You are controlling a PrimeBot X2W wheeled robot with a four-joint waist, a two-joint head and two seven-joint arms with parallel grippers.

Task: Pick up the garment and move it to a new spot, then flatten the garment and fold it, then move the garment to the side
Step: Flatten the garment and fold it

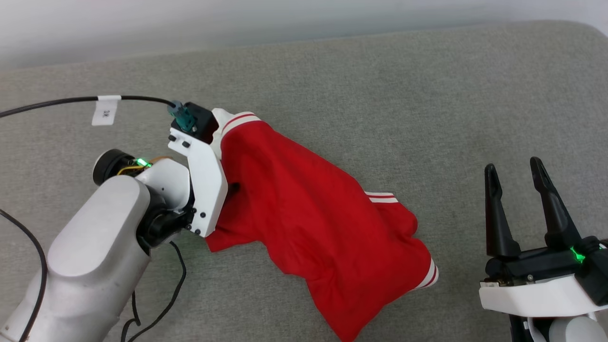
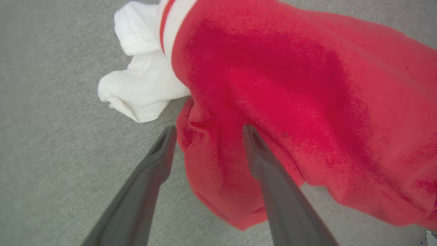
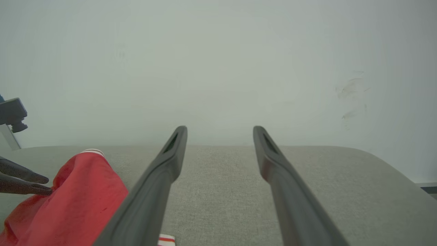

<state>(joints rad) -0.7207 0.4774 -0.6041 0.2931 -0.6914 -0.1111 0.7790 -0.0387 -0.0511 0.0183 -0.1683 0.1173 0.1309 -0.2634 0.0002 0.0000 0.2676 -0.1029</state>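
We saw the shirt (image 1: 308,223) lying rumpled on the grey padded surface (image 1: 380,85). It ran from the centre left of the head view down to the bottom centre, with striped trim (image 1: 380,197) showing at the middle.

The left gripper (image 2: 209,131) had its fingers spread wide. In the left wrist view they sat on either side of a raised fold of red cloth at the middle of the frame, not pinched on it. The white sleeve (image 2: 136,85) lay bunched at the upper left of that view.

The right gripper (image 1: 513,166) sat at the lower right of the head view, fingers also apart and holding nothing, well clear of the shirt.

We judged the shirt light, soft and limp. It would sag and drape from whatever point we lifted, and a single thin layer could slip out of a shallow pinch. The raised fold between the left fingers looked like a fair place to grip, taken deep enough to catch a thick bunch of cloth. For flattening, we thought the shoulder seams or hem corners would serve better, one for each gripper.
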